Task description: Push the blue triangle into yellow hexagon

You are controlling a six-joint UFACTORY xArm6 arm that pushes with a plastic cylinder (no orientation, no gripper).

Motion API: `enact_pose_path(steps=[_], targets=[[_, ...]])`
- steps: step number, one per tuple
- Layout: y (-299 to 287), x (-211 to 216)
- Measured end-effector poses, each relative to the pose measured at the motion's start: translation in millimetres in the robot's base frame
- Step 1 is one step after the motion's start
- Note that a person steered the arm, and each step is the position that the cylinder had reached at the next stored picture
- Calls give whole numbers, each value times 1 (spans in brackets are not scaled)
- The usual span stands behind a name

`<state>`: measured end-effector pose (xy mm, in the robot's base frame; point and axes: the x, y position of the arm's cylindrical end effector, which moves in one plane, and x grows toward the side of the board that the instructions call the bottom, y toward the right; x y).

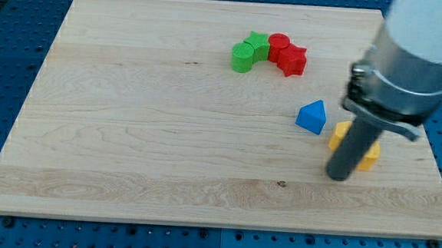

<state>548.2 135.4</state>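
My tip (pixel 339 177), a bare rod with no claw to open or close, sits near-right of the blue triangle (pixel 312 116), hiding part of the yellow hexagon (pixel 370 154), so I judge I must circle to the triangle's far-left side before pushing.

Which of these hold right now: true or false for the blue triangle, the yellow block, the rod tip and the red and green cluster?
1. The blue triangle lies to the view's left of the yellow block. True.
2. My tip touches the blue triangle. False: it stands apart, toward the view's bottom right, in front of the yellow block.
3. The green blocks and red blocks sit clustered near the view's top. True.
4. The blue triangle sits among the green blocks. False: it lies well apart.
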Motion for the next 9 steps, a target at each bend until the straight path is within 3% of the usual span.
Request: enact_pose_path(steps=[1, 3, 9], targets=[[-47, -32], [-52, -88], [4, -78]])
